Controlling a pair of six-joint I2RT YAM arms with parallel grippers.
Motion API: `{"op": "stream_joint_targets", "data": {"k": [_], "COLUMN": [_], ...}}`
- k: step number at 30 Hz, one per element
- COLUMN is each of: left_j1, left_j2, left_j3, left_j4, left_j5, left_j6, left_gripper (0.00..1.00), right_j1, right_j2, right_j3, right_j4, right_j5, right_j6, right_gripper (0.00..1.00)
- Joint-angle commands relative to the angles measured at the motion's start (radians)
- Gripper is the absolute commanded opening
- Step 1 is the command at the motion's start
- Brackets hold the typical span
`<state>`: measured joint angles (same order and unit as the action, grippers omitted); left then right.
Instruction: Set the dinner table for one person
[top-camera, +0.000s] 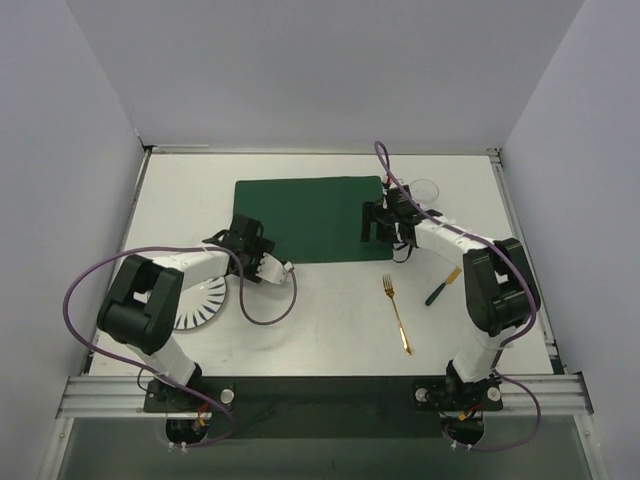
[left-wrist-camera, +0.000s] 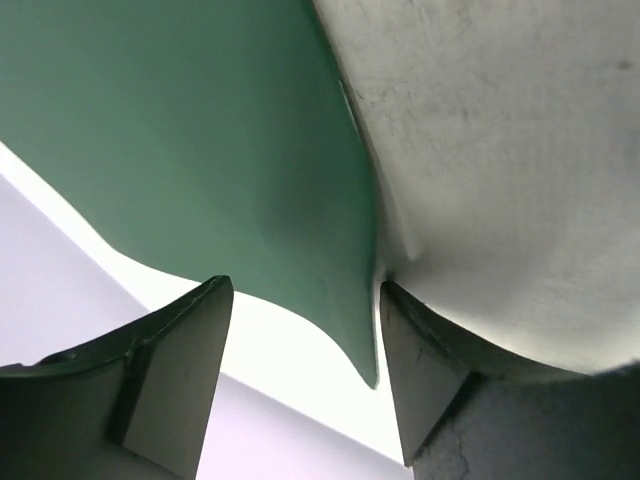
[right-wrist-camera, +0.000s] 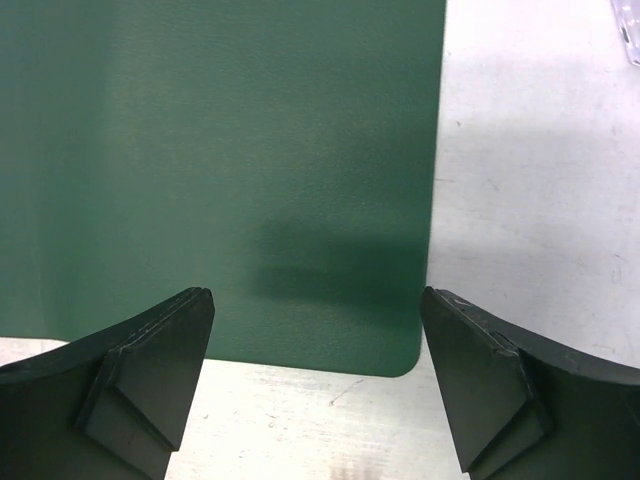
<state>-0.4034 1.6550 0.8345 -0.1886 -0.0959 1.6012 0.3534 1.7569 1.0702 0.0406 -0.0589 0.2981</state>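
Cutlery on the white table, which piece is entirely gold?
The slim gold metal fork; the utensil to its right has a dark handle.

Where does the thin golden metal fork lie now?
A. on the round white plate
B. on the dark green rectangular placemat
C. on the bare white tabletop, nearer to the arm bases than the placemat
C: the golden fork lies on the white tabletop, apart from the green placemat.
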Motion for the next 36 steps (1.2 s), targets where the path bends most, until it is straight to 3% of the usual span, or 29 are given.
{"op": "stream_joint_targets", "data": {"k": [1, 7, 11, 13, 16, 19, 26, 30, 36], "left_j1": [0.037, 0.069, 0.149, 0.176, 0.173, 0.163, 0.184, 0.184, 0.186], "left_j2": [-0.053, -0.07, -0.049, -0.029, -0.005, 0.035, 0.084, 0.115, 0.074], "left_j3": [0.1, 0.275, 0.452, 0.479, 0.439, 0.338, 0.166, 0.13, 0.074], "left_j4": [-0.245, -0.521, -0.664, -0.609, -0.481, -0.309, -0.007, 0.043, 0.04], "left_j5": [0.071, -0.025, 0.174, 0.292, 0.35, 0.319, 0.2, 0.173, 0.277], "left_j6": [-0.118, -0.24, -0.381, -0.536, -0.705, -0.786, -0.796, -0.794, -0.781], "left_gripper": [0.94, 0.95, 0.9, 0.77, 0.6, 0.6, 0.59, 0.59, 0.6], "right_j1": [-0.019, -0.062, -0.065, -0.065, -0.068, -0.07, -0.083, -0.085, -0.09], "right_j2": [0.024, 0.113, 0.131, 0.141, 0.153, 0.164, 0.131, 0.104, 0.07], "right_j3": [0.071, 0.145, 0.143, 0.142, 0.142, 0.146, 0.068, 0.025, -0.01], "right_j4": [-0.034, -0.103, -0.111, -0.111, -0.114, -0.13, -0.137, -0.14, -0.136], "right_j5": [0.056, 0.027, 0.024, 0.024, 0.022, 0.014, -0.01, -0.039, -0.042], "right_j6": [0.01, 0.009, 0.003, 0.003, 0.009, 0.013, 0.045, 0.065, 0.075], "right_gripper": [0.86, 0.67, 0.55, 0.48, 0.41, 0.39, 0.36, 0.35, 0.36]}}
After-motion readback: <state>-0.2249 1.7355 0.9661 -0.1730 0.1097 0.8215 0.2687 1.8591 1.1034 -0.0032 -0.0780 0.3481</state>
